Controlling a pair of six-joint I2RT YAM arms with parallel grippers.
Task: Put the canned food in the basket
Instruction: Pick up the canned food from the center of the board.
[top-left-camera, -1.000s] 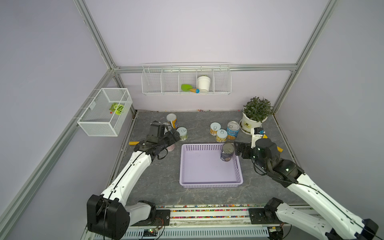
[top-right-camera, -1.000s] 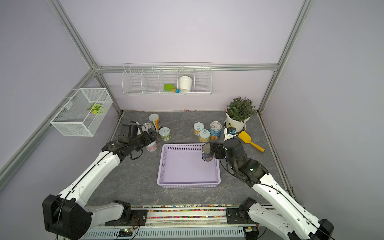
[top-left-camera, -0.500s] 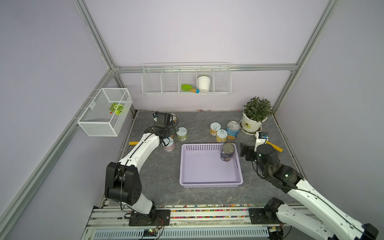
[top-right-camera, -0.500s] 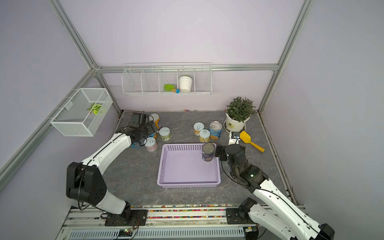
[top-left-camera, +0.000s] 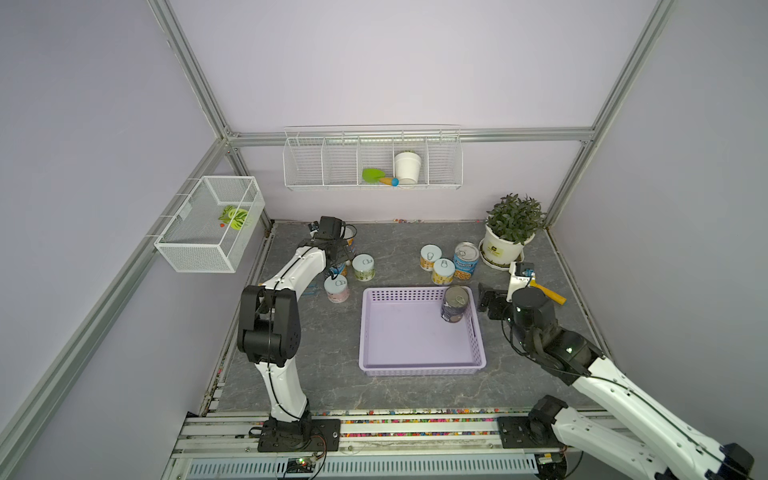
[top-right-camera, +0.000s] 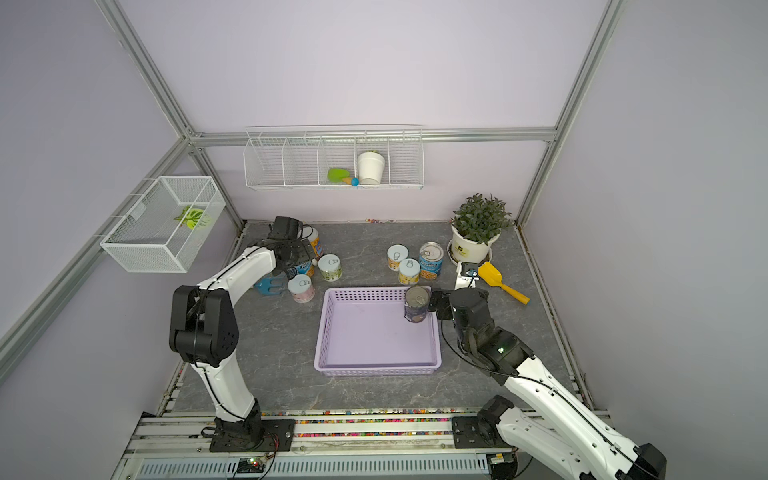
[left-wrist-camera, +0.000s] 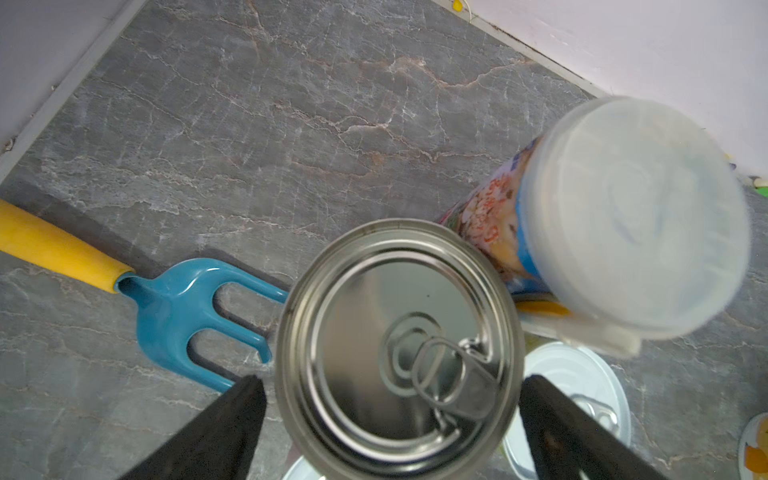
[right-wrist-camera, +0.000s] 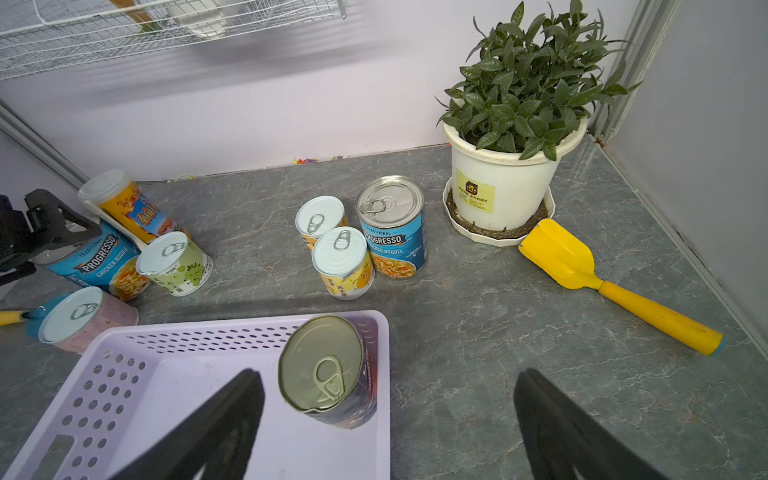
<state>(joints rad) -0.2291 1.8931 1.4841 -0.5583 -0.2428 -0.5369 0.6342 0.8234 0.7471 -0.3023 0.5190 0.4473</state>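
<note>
The basket (top-left-camera: 399, 295) is lavender with rows of small holes in its walls, and the can (top-left-camera: 454, 307) inside has a dark label and silver top. The tabletop (top-left-camera: 399, 241) is grey, veined like marble; the scoop (top-right-camera: 490, 275) is yellow.

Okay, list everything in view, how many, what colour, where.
basket: one, lavender, centre.
dark can: one, silver-topped, inside basket.
blue-label cans: two, one behind basket, one back left.
yellow-label cans: two, behind basket.
green-label can: one, left group.
pink can: one, left of basket.
tall lidded can: one, orange-yellow, back left.
potted plant: one, green, white pot, back right.
shovel: one, yellow, right side.
garden fork: one, blue, yellow handle, left edge.
wire shelf: one, white, back wall; holds small white pot, green scoop.
mesh basket: one, white, left wall.
left gripper: one, black, open around a blue-label can.
right gripper: one, black, open, beside basket.
</note>
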